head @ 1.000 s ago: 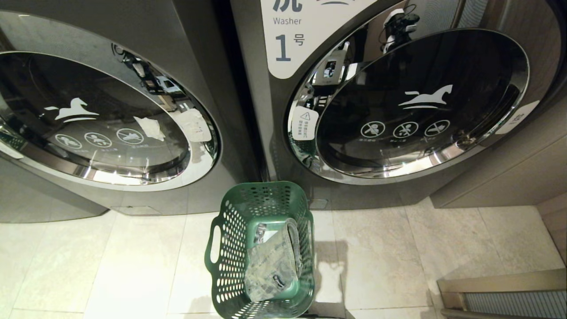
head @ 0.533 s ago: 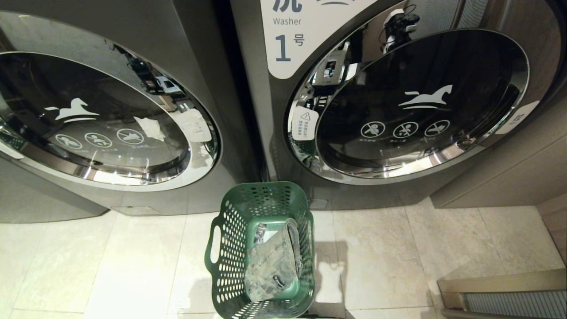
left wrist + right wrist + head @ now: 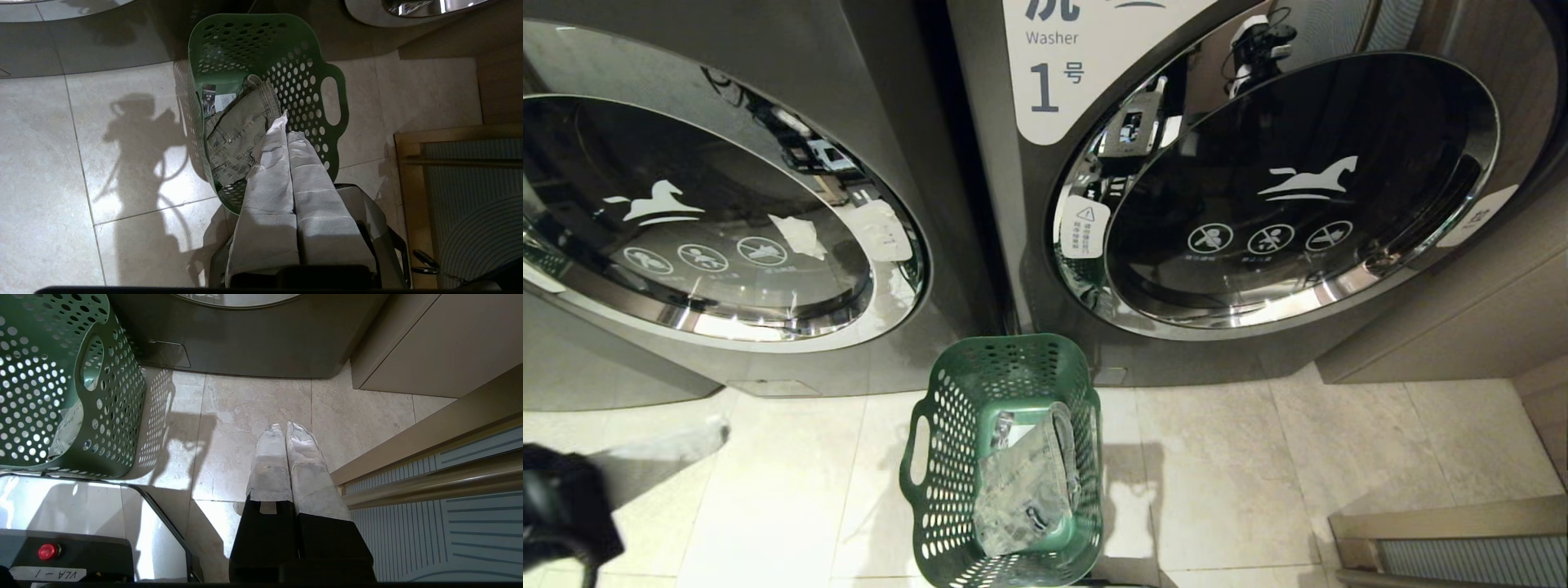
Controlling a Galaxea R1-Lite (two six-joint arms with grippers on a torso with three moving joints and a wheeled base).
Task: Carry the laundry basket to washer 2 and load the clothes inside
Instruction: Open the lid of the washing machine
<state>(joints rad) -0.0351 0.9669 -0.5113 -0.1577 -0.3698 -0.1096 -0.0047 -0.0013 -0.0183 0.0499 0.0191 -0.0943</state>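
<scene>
Green perforated plastic formed the laundry basket (image 3: 1001, 457), which stood on the pale tiled floor (image 3: 1258, 457) in front of the gap between two front-loading washers. Inside it lay a folded grey-green garment (image 3: 1023, 482), with a small printed tag beside it. The machine on the right carried a sign reading "Washer 1" (image 3: 1049, 65); the one on the left (image 3: 711, 220) showed no number in view, so whether it was washer 2 could not be confirmed. Both round glass doors were shut.

The left gripper (image 3: 286, 122), its fingertips wrapped in pale cloth, hung above the floor to the left of the basket. Its jaws were pressed together and held nothing. In the head view a dark part of that arm and its pale fingertips showed at the lower left. The right gripper (image 3: 284, 428) pointed at bare floor beside the basket, jaws likewise closed and empty.

The carrying step seemed done: the basket rested untouched. The next move would likely call for the left jaws to open and move to the left washer's door. A one-sided grasp could tip the basket and spill the garment.
</scene>
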